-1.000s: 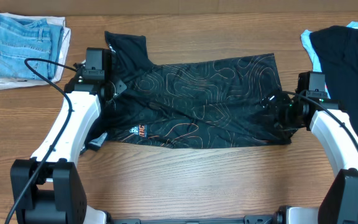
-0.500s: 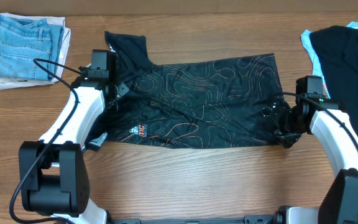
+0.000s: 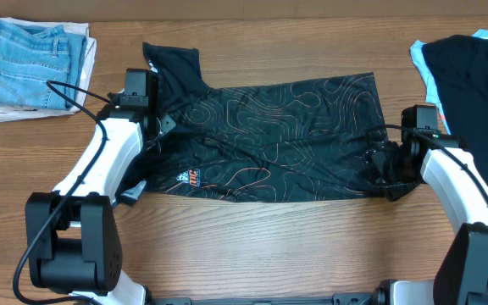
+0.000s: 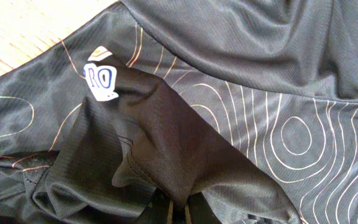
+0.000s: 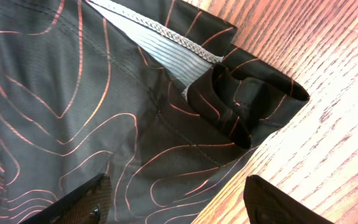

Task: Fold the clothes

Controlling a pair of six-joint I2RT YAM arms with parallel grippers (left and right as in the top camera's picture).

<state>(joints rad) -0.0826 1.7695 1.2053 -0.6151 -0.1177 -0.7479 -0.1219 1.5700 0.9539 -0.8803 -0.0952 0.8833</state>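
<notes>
Bare table runs wide along the near edge, open for passage. The black shirt fills the middle; folded jeans block the far left corner, a dark garment the far right.

The white left arm reaches forward, its wrist behind the black left gripper, whose jaws are pinched tight on a fold of black, orange-lined sports shirt. The white right arm bends inward, and the right gripper has its fingers spread wide.

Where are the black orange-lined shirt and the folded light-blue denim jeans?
Black orange-lined shirt (image 3: 286,127): overhead view, middle of its body.
Folded light-blue denim jeans (image 3: 25,61): overhead view, centre of the pile.
</notes>
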